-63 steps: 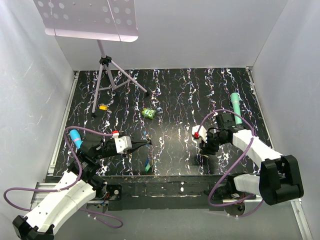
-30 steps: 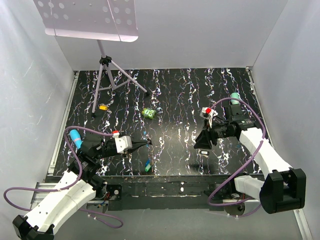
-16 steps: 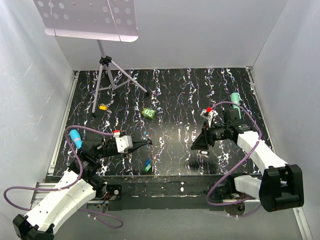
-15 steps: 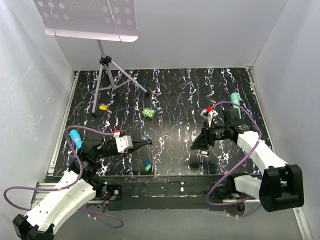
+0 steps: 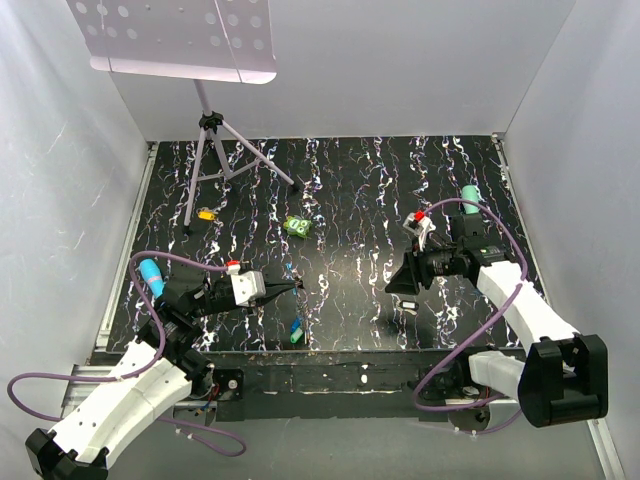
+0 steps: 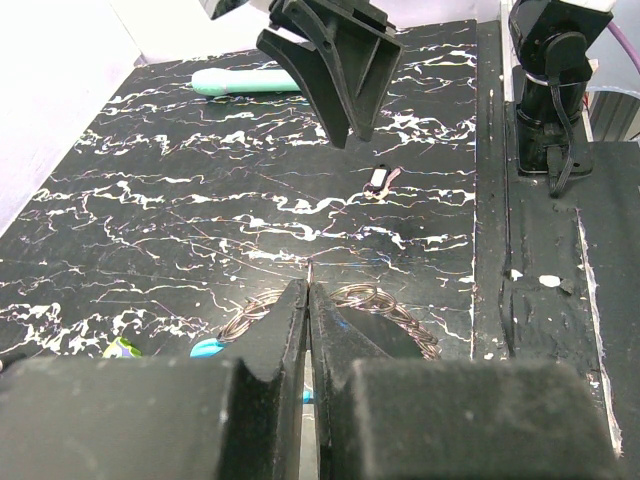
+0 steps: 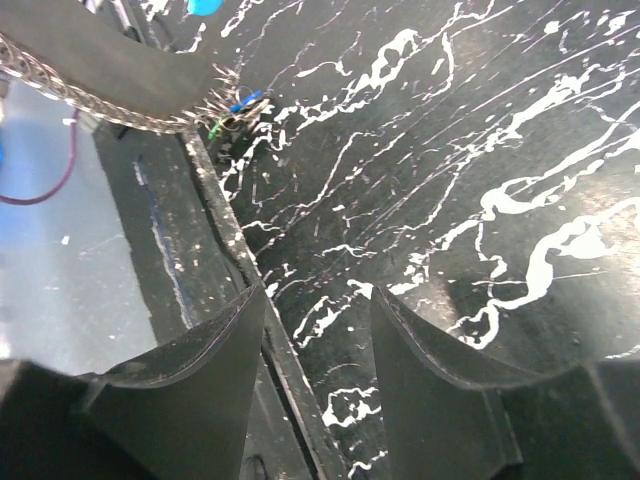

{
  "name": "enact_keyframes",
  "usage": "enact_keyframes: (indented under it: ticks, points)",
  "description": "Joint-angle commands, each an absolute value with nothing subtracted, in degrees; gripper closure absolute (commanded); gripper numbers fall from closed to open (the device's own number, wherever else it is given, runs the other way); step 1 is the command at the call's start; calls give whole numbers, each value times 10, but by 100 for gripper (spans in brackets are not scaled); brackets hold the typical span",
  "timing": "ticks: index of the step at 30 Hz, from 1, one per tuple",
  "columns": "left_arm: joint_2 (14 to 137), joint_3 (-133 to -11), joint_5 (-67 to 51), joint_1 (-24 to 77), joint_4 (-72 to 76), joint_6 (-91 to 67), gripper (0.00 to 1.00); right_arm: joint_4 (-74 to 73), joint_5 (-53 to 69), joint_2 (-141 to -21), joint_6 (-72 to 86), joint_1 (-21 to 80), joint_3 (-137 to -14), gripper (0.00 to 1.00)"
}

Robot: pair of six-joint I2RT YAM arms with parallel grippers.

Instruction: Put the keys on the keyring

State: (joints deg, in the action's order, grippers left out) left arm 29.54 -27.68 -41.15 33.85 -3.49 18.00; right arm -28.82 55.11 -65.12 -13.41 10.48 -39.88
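My left gripper (image 5: 297, 284) is shut on the keyring, well above the table's front middle. In the left wrist view, grey chain loops (image 6: 392, 305) hang on both sides of the closed fingers (image 6: 270, 340), and a thin metal tip sticks out between them. The chain (image 7: 90, 100) also shows in the right wrist view. Tiny blue and green keys hang from my left gripper and also show in the right wrist view (image 7: 236, 108). My right gripper (image 5: 393, 290) is open and empty above the table (image 7: 315, 300). A small pale piece (image 6: 380, 180) lies beneath it; I cannot tell what it is.
A teal marker (image 5: 470, 212) lies at the right. A green lumpy object (image 5: 296, 226) and an orange-yellow piece (image 5: 205, 213) sit mid-table. A tripod stand (image 5: 214, 150) is at the back left. A light-blue cylinder (image 5: 150, 272) is at the left. The table's front edge (image 7: 215, 215) runs under the right gripper.
My right arm has lifted off the table, stretched out and turned its open gripper towards the left arm. The left gripper and the blue and green keys have not moved.
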Motion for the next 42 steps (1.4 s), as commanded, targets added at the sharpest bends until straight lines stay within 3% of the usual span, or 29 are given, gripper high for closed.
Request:
enact_keyframes:
  ticks: [1, 12, 42]
  points:
    - [288, -296, -410, 334, -28, 184, 100, -343, 491, -623, -223, 102, -433, 45]
    - [286, -296, -412, 335, -29, 185, 100, -453, 369, -625, -406, 102, -451, 44]
    - [287, -297, -413, 335, -29, 185, 100, -439, 339, -650, -478, 102, -414, 44]
